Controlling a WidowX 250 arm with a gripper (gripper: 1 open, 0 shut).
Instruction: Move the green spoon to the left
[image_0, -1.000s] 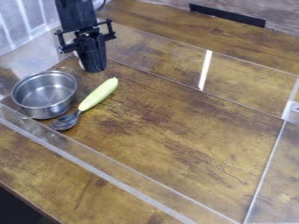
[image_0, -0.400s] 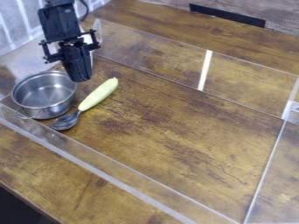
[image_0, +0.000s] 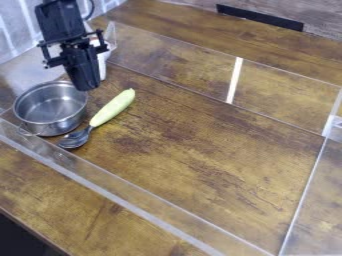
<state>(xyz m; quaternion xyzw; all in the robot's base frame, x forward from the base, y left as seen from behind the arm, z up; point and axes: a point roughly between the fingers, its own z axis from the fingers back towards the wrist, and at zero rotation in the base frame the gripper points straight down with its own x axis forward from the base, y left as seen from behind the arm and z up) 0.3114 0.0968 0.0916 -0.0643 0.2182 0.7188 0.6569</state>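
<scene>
Hand (image_0: 84, 80) hanging above the far left part of the tabletop (image_0: 201, 150), black, pointing steeply down, fingers clenched together and carrying nothing. Its tip is sitting just above the far rim of the steel bowl in this view; whether it is touching the rim cannot be told.

Green spoon (image_0: 107, 110) lying flat on the wood near the left edge of the tabletop, clear of the hand and a little toward the near side of it. Yellow-green handle pointing up and to the right in the picture, silver scoop at the lower left end, resting close against the near side of the steel bowl. Scoop and bowl are looking as if they are touching, though the reflection is making that hard to settle.

Steel bowl (image_0: 51, 106) standing upright just left of the spoon handle, round, shiny, nothing showing inside.

Clear plastic walls (image_0: 238, 80) running across the tabletop, forming a low see-through enclosure; bowl and spoon are sitting in its left corner. One strip is catching a bright glare toward the far right. Dark wood grain showing across the rest of the surface.
</scene>
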